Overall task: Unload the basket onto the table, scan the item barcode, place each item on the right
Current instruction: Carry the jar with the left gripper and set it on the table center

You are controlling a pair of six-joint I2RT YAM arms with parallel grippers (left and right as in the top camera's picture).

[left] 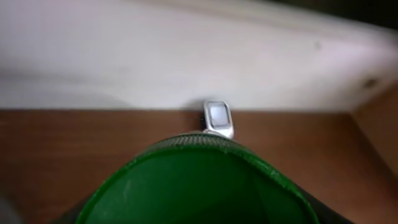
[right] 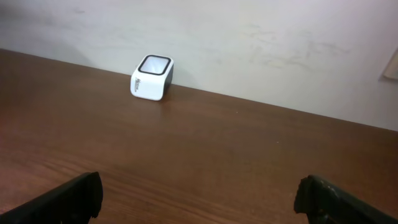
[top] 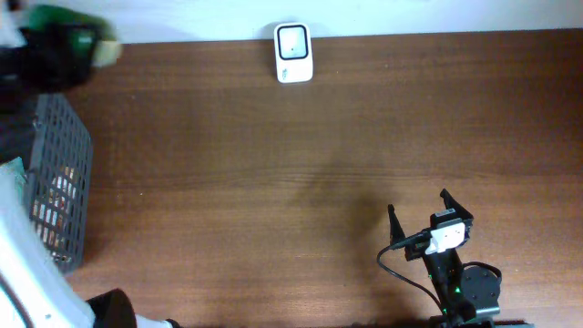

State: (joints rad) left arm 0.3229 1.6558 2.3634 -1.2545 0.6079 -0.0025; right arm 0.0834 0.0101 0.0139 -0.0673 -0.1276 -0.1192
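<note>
The right arm's black two-finger pincer (top: 417, 202) has slim matte fingers (right: 68, 198) that taper to points seen from above; from the wrist they look blocky, with rounded, slightly rough edges. Directly behind the pincer sits a white boxy plastic block (top: 446, 237) with a darker face on top. A thin black cable (top: 393, 260) loops out beside that block and runs back along the arm. Further behind, a small green light (top: 455, 292) glows on the black body, next to a round black joint housing (top: 481, 284). The left pincer (top: 46, 56) shows only as a blurred black mass, too soft for detail.
</note>
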